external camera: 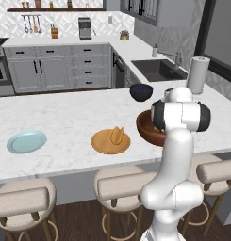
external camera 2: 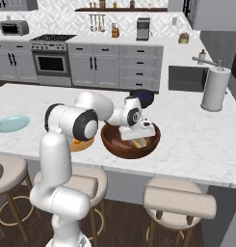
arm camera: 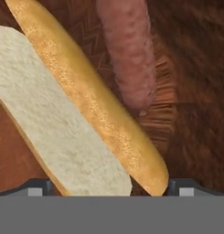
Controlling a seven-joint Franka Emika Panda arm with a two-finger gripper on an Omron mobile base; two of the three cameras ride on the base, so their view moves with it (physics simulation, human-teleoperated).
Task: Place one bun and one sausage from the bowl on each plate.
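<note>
the gripper [arm camera: 104,189] is lowered into the bowl [external camera 2: 110,142], fingers spread apart astride the bun [arm camera: 77,114], seemingly not yet clamped; the sausage [arm camera: 129,50] lies just beyond

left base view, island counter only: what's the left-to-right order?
Pale blue-green plate → orange-tan plate with a bun on it → wooden bowl, partly behind the arm → paper towel roll. The dark blue bowl overlaps the wooden bowl's span, so it is left out.

no readable text, no labels, no brand marks, no numbers, no signs on anything
</note>
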